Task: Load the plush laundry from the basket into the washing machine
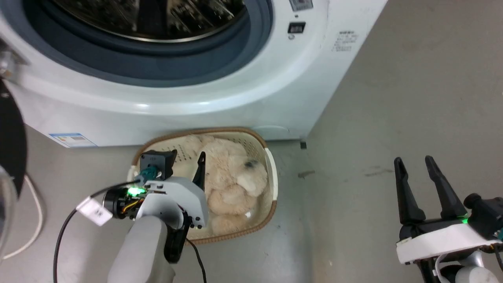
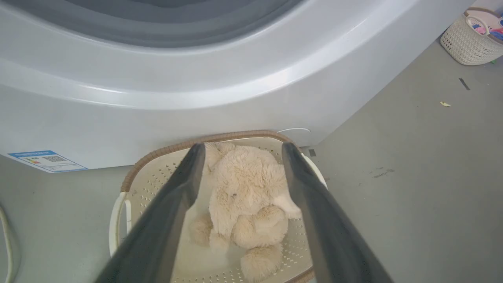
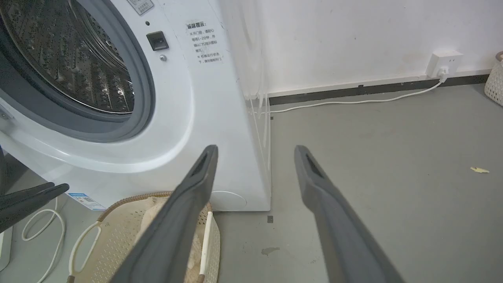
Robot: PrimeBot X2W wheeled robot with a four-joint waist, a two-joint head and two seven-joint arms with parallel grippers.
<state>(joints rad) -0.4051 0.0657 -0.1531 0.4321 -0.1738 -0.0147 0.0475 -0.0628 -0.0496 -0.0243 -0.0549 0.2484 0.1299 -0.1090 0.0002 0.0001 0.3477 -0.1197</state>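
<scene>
Head view. Item one: washing machine (image 1: pixel 220 90), white, mouth uncovered, steel drum (image 1: pixel 157 15) showing at the top edge. Item two: basket (image 1: pixel 272 177), oval, on the grey floor (image 1: pixel 373 118) just before the machine's foot, its long axis running from left to right. Item three: plush laundry (image 1: pixel 232 184), lying inside the basket with its long axis across the basket's. Its head end is toward the machine and its feet toward us, with the whiter muzzle and dark nose turned to the right. Left gripper (image 1: pixel 182 163) hangs over the basket's left half, one dark finger showing beside the plush. Right gripper (image 1: pixel 413 159) hovers over bare floor well to the right, fingers parted, holding nothing.

Left wrist view. Both fingers (image 2: pixel 184 184) stand wide apart, framing the plush on either side and gripping nothing; we cannot tell whether they touch the fur. The plush lies lengthwise up the picture, head at the far end, feet nearest. A second basket (image 2: pixel 469 39) stands well off at the upper right.

Right wrist view. Fingers (image 3: pixel 314 188) spread, nothing between them. We list the machine at left and the basket at the lower left, the plush partly hidden behind one finger. A white cable (image 3: pixel 353 101) runs to a wall socket (image 3: pixel 444 63).
</scene>
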